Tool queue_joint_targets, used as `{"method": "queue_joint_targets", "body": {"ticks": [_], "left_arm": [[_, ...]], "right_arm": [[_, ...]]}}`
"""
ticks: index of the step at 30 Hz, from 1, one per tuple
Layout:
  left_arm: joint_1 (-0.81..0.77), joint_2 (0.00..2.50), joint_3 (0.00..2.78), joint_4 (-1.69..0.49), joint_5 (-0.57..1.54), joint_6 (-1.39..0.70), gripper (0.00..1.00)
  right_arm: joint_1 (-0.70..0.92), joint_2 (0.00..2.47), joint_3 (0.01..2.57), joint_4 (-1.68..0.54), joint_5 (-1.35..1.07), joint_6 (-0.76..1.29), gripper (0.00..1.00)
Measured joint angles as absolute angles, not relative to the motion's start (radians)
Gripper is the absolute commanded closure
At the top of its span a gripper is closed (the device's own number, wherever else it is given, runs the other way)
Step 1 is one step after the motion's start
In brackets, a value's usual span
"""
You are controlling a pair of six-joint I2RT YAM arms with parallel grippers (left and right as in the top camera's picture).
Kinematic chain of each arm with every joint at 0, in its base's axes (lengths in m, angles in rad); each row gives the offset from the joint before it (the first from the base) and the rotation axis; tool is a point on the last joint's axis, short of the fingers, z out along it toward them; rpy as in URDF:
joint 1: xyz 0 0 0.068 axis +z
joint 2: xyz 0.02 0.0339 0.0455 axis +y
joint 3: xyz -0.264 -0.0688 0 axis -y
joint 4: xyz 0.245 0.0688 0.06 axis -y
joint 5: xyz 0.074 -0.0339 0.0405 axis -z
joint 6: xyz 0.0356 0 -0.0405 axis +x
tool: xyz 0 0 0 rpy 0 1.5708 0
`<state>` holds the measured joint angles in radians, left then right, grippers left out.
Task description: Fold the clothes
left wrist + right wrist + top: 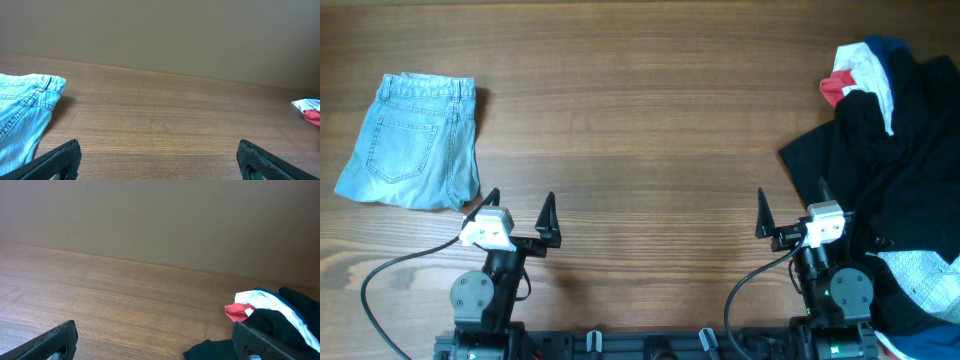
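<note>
The black garment (pixel 895 170) lies crumpled at the right edge of the table, its white dotted mesh lining (pixel 925 275) showing at the front right. A black corner of it shows in the right wrist view (pixel 212 350). My right gripper (pixel 792 215) is open and empty just left of the garment, its right finger at the cloth's edge; it also shows in the right wrist view (pixel 160 342). My left gripper (pixel 518 208) is open and empty at the front left, over bare wood; it also shows in the left wrist view (pixel 160 160).
Folded light-blue denim shorts (pixel 412 140) lie at the left, also in the left wrist view (pixel 22 110). Red, white and navy garments (pixel 862 72) are piled at the back right, partly under the black one, and show in the right wrist view (pixel 250 307).
</note>
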<state>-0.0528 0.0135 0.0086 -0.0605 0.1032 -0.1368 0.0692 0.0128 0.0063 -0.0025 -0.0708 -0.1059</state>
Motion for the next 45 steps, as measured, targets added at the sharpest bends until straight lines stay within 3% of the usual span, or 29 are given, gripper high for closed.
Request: {"method": "queue_joint_targets", "body": {"ticks": [15, 23, 28, 34, 45], "left_arm": [[-0.053, 0.014, 0.009, -0.06, 0.103, -0.137, 0.0], [-0.053, 0.014, 0.009, -0.061, 0.119, -0.231, 0.0], [-0.053, 0.014, 0.056, -0.171, 0.156, -0.292, 0.0], [-0.053, 0.085, 0.222, -0.386, 0.177, -0.307, 0.0], [-0.053, 0.552, 0.616, -0.654, 0.182, -0.314, 0.0]], "right_arm": [[0.069, 0.013, 0.006, -0.002, -0.071, -0.098, 0.0], [0.069, 0.013, 0.009, -0.032, -0.071, 0.138, 0.0], [0.069, 0.014, 0.082, -0.173, -0.071, 0.206, 0.0], [0.069, 0.12, 0.363, -0.443, -0.072, 0.232, 0.0], [0.068, 0.699, 0.859, -0.954, -0.059, 0.261, 0.0]]}}
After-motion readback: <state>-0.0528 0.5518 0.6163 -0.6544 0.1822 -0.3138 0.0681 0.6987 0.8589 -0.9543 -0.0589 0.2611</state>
